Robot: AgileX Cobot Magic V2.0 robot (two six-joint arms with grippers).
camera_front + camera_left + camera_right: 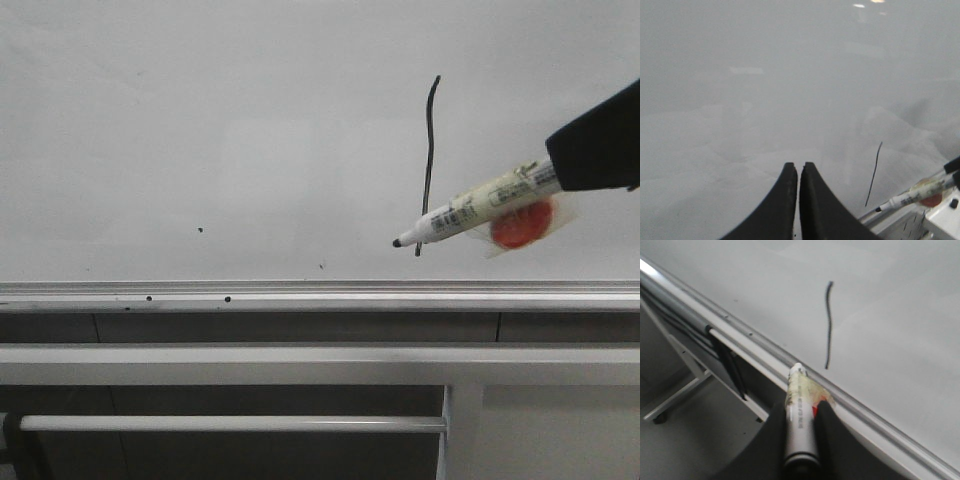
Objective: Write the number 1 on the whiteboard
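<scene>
The whiteboard [250,140] fills the front view, with its silver rail [300,292] below. On it is the number 1 [430,165], a thin wavy black stroke; it also shows in the left wrist view [873,174] and the right wrist view [828,325]. My right gripper [801,407] is shut on a white marker pen [475,207] with yellowish tape and a red piece. The pen's black tip [398,242] is just left of the stroke's lower end; contact with the board cannot be told. My left gripper [799,166] is shut and empty, facing the board left of the stroke.
A grey metal frame with a horizontal bar [230,423] and an upright post [458,430] stands below the rail. Small black specks [200,230] dot the board and the rail. The right gripper's dark fingers enter from the right.
</scene>
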